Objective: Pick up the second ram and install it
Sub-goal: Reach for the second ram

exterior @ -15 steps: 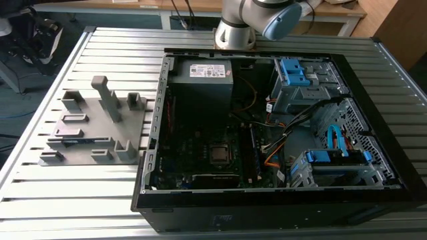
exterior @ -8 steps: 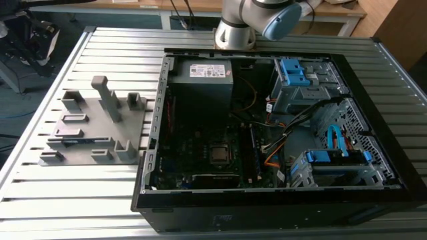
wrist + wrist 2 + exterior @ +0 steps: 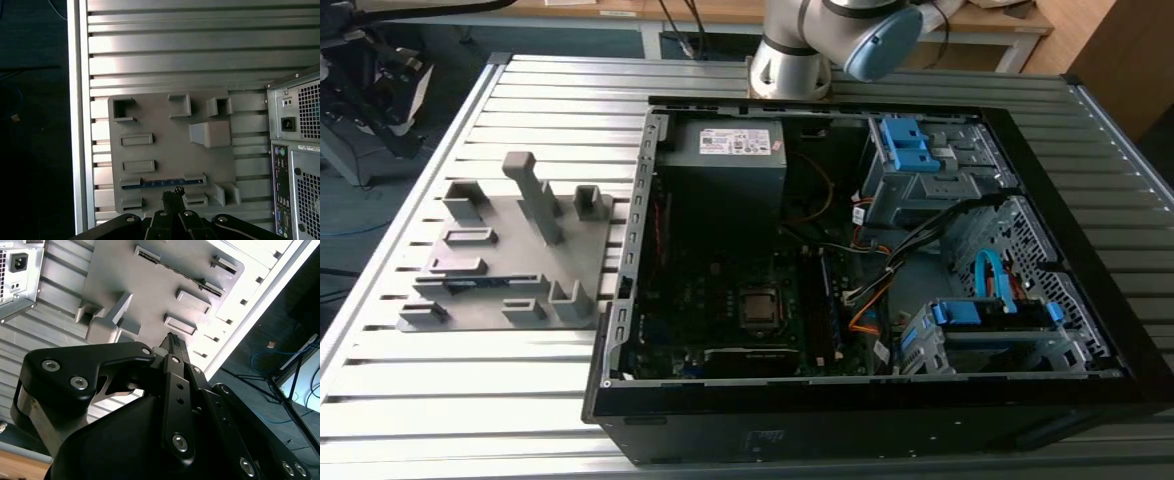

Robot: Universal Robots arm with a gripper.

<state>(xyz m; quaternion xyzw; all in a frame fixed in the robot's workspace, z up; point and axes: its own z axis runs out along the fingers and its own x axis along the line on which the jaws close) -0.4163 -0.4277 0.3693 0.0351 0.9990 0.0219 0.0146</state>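
One ram [image 3: 160,184] edge-up in grey holder [image 3: 165,127]; closed claw [image 3: 175,192] near.

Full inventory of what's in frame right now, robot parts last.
slatted aluminium table: 1, silver, under everything
open black computer case: 1, black, on the table
grey plastic holder block with posts: 1, grey, beside the case, exterior view's left
long thin dark memory stick: 1, dark, blue-edged, in a holder slot
square silver processor: 1, silver, inside the case
power supply box: 1, grey, inside the case
drive brackets: 2, blue, inside the case
cables: several, orange/blue/black, inside the case
robot arm: 1, silver-grey, beyond the case
gripper: 1, black, shut, above the holder by the stick
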